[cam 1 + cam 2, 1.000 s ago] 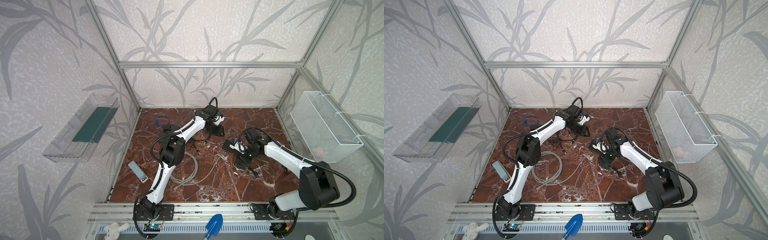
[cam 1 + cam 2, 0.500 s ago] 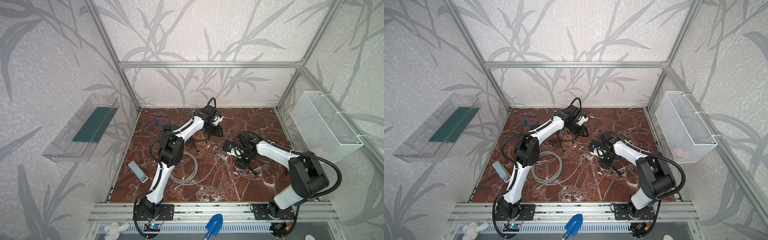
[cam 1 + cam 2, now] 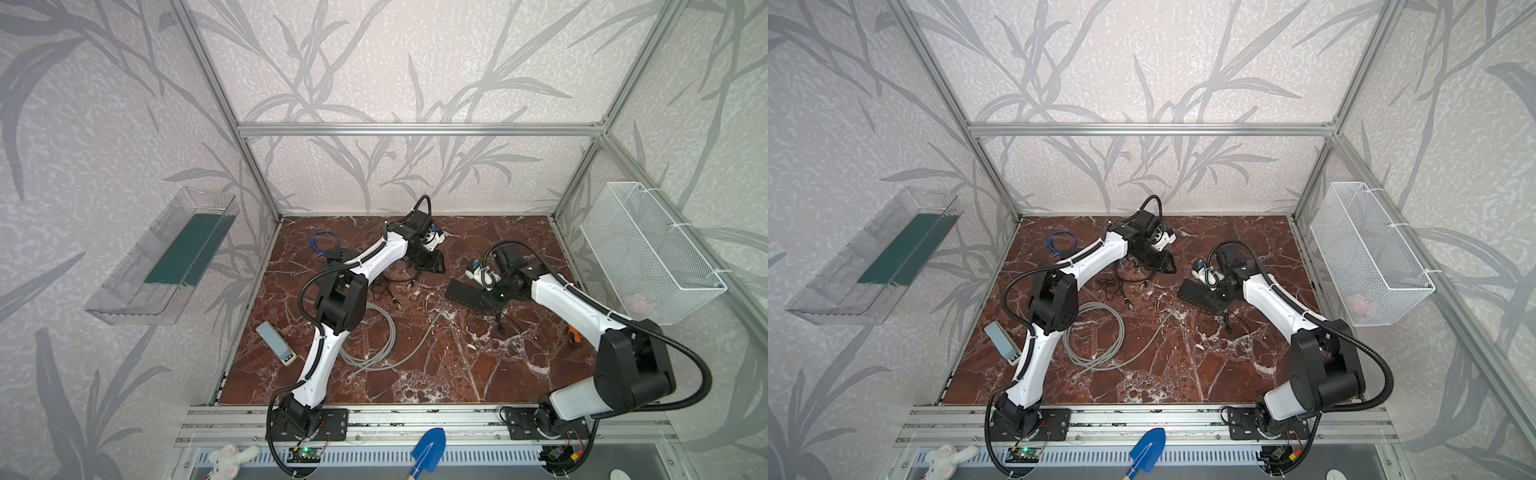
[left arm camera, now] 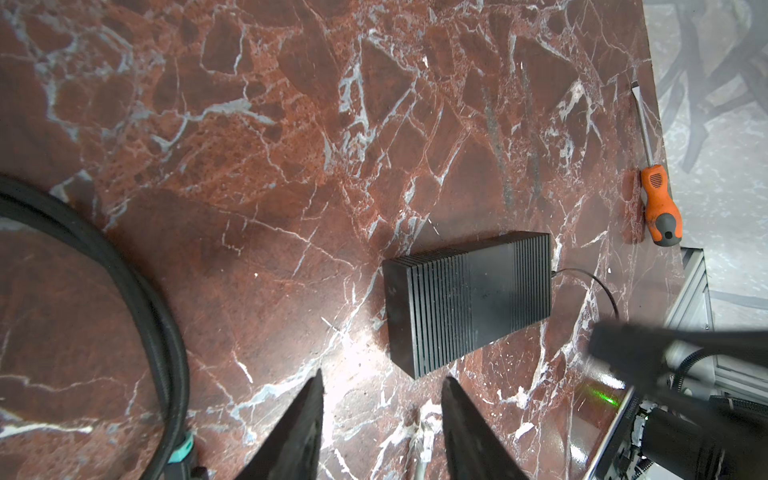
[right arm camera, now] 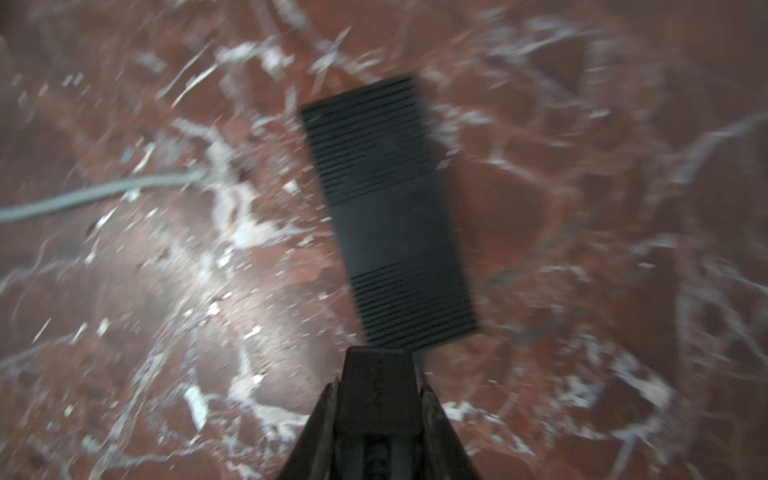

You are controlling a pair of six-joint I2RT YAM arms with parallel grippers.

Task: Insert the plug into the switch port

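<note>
At the near end of the switch (image 5: 386, 208), my right claw (image 5: 377, 382) is clenched on a black block (image 5: 378, 407) that I cannot identify. The right wrist view is smeared, so I cannot tell whether the block touches the switch. The switch, a ribbed black box, lies flat on the red marble desk (image 3: 457, 374), right of centre in both top views. A thin black lead (image 4: 584, 270) curls from one short end, and its socket face does not show.

My left claw (image 4: 382, 374) hangs released over the far middle of the desk, jaws apart and gripping nothing. It points toward the switch and is apart from it. Below the gap between its fingers lies the pale plug (image 4: 420, 436) on the tip of the grey cable (image 5: 104, 193). The plug rests on the marble near a corner of the switch, and the rest of the cable is looped beside the left arm. An orange-handled screwdriver (image 4: 660, 208) rests at the desk's right edge.

Out on the walls, a clear plastic tray (image 3: 124, 299) hangs at left, with a dark green sheet (image 3: 183, 253) along its floor. At right hangs a white wire basket (image 3: 648, 249) with one pale, pinkish thing (image 3: 636, 305) in its bottom, too small to name. A blue toy spade (image 3: 430, 451) and a white plush rabbit (image 3: 226, 459) lie in front of the desk, past the rail.
</note>
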